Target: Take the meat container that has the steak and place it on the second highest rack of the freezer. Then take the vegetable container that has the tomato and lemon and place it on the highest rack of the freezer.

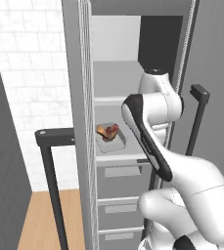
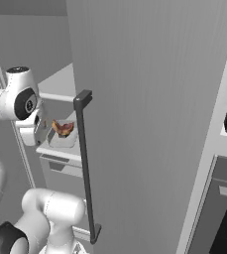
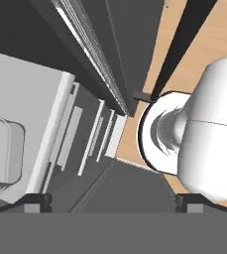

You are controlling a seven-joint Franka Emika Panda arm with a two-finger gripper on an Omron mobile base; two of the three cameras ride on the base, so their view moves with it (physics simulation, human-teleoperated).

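Left base view: white arm is seen nearest, rising before the open freezer; behind it the meat container sits on the second highest rack, the steak lying inside it.
Right base view: grey door and its bar handle stand foremost; container and steak are glimpsed on the shelf past the arm's wrist.
Hand view: fingertips are set wide apart, nothing between them; the container's rounded rim is cut by the left edge.
Handling: tray judged light, stiff and smooth-walled, likely slippery; one rim wall is best pinched, kept level so the loose steak is not tipped.
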